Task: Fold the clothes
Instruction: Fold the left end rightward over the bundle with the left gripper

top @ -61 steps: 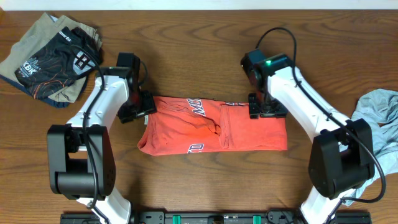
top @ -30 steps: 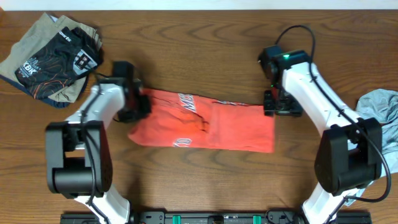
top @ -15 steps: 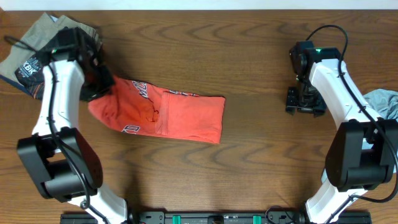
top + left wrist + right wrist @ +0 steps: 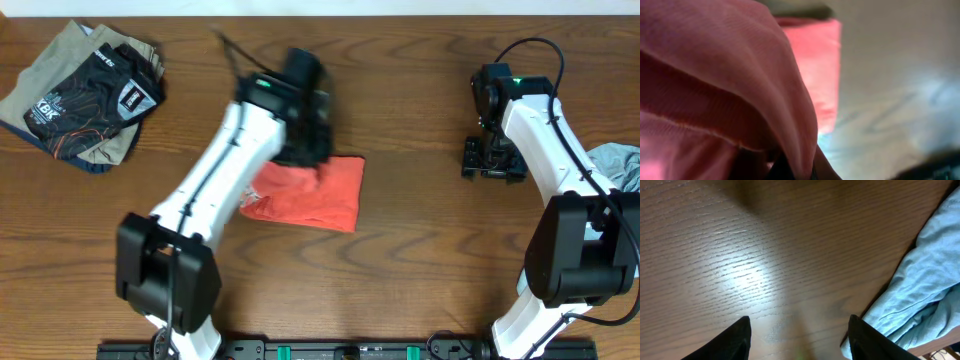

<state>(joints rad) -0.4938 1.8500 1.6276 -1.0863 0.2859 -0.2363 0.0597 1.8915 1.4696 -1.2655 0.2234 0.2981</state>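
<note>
Coral-red T-shirt [image 4: 335,195], mid-surface [image 4: 420,80], one edge clenched in the left tool [image 4: 303,150] above it, right tool [image 4: 492,165] released beside the pale blue garment [image 4: 920,280]: fold likely skews or bunches if dropped short of the right edge.

table [image 4: 740,255]: wood, open grain, soft sheen under light. red shirt [image 4: 715,70]: fine-knit cloth, matt. blue garment [image 4: 925,280]: soft cloth, matt too. arm shells [image 4: 225,165]: white, smooth, probably plastic.
</note>
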